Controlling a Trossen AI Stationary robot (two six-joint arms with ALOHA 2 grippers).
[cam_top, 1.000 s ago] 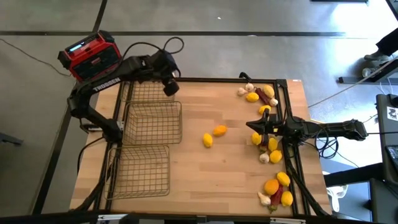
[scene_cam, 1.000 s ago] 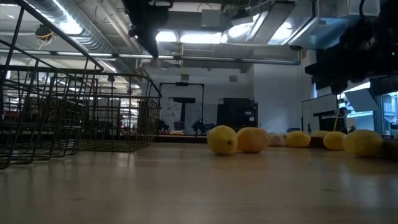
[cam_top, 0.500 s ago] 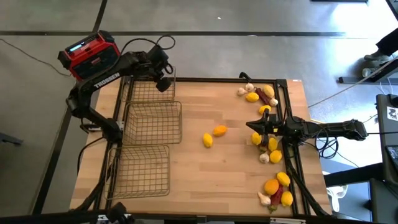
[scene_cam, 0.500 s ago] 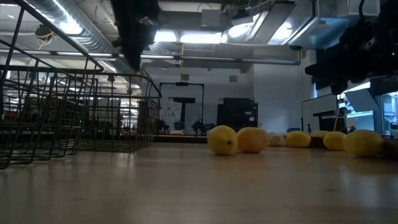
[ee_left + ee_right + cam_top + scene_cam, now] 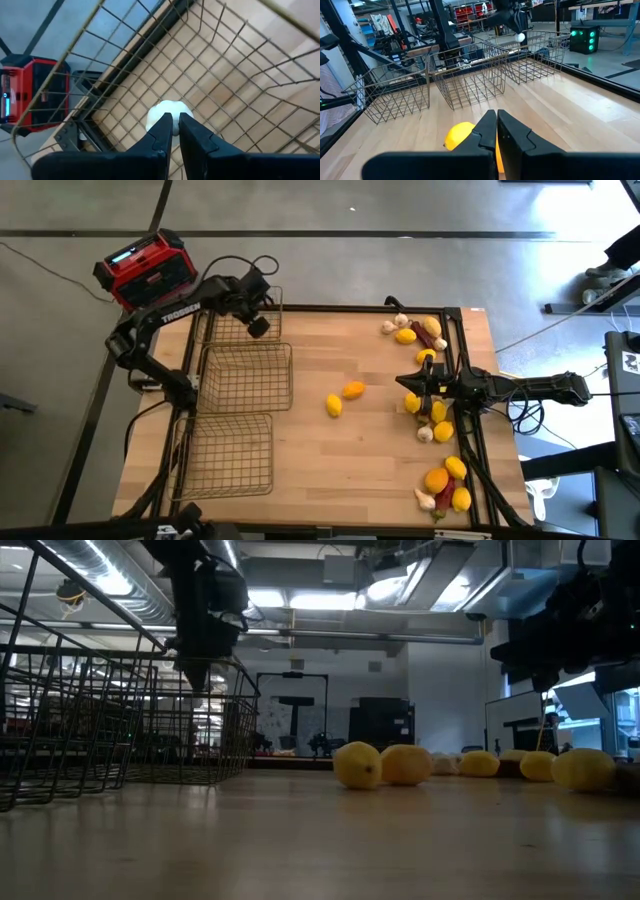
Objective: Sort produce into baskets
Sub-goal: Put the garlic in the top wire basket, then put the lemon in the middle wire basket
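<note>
- Three wire baskets sit in a row down the table's left side: far basket (image 5: 240, 325), middle basket (image 5: 248, 377), near basket (image 5: 232, 452). All three look bare inside from above; stiff mesh, light, likely to slide if knocked.
- Table (image 5: 340, 455) is wood, with produce mostly strung along its right edge.
- Left gripper (image 5: 257, 327) hangs over the far basket, fingers pinched almost together on a garlic bulb (image 5: 165, 113); the bulb is held above the mesh floor, not yet dropped.
- Right gripper (image 5: 410, 384) waits at the table's right, fingers closed on nothing visible, a yellow fruit (image 5: 461, 136) just ahead of it.
- Oranges, e.g. one mid-table (image 5: 353, 390) and one near the front right (image 5: 436, 479): round, firm, heaviest of the lot I'd guess; will roll, so grip across the widest part.
- Lemons, one mid-table (image 5: 334, 406) touching the orange, others along the right edge (image 5: 405, 336): firm, waxy, a bit slippery; pinch across the short middle, not the tips.
- Chilies (image 5: 419, 332) lie among the far right pile: long, thin, soft, light; take at mid-length, squeezing gently.
- Garlic on the table, e.g. (image 5: 424, 434): light, papery skin, lumpy; grips fine across the body but skin may flake.
- Sorting judged barely begun: nearly all produce is on the table.
</note>
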